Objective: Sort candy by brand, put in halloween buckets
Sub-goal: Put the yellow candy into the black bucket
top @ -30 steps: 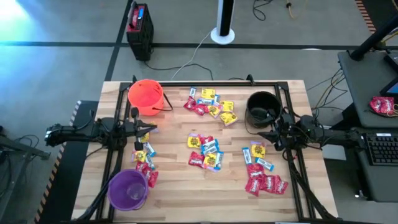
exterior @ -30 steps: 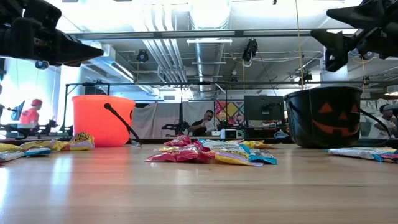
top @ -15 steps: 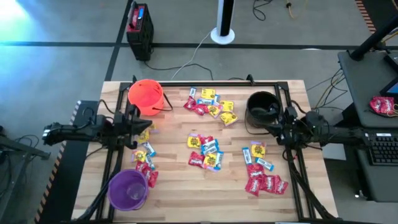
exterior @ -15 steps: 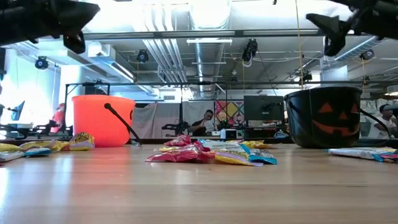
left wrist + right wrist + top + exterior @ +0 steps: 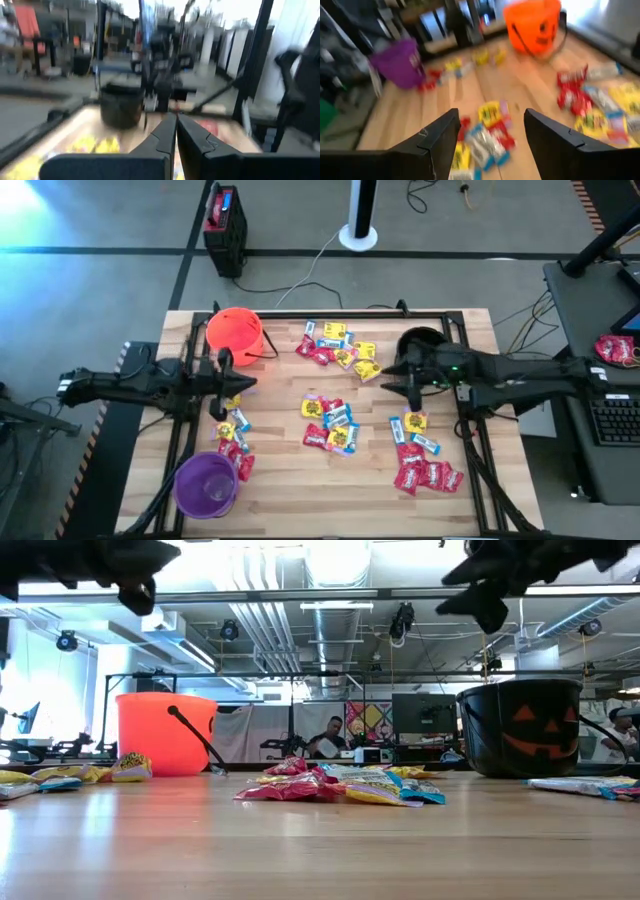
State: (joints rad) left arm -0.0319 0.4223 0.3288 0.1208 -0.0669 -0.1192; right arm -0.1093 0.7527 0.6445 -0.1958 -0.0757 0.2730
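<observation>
Red, yellow and blue-and-white candy lies flat in clusters: far centre [image 5: 340, 348], middle [image 5: 330, 423], right near side [image 5: 422, 460] and left side [image 5: 232, 432]. The orange bucket [image 5: 235, 334], the black bucket [image 5: 420, 343] and the purple bucket [image 5: 207, 484] stand upright on the table. My left gripper [image 5: 236, 383] hovers shut beside the orange bucket, above the left candy; its fingers [image 5: 176, 125] lie together. My right gripper [image 5: 388, 376] is open and high, reaching past the black bucket toward the table's middle, its fingers [image 5: 445, 131] half apart above candy.
A dark metal frame runs along the table's far, left and right edges [image 5: 350, 313]. Bare wood lies between the candy clusters and along the near edge [image 5: 330, 500]. The right arm crosses above part of the black bucket. People and desks show in the room behind [image 5: 325, 740].
My right arm has reached from beside the black bucket toward the table's left a short way, and is still right of the table's middle. My left gripper drew back a little toward the left edge, rose, then came forward again beside the orange bucket. No candy or bucket has moved.
</observation>
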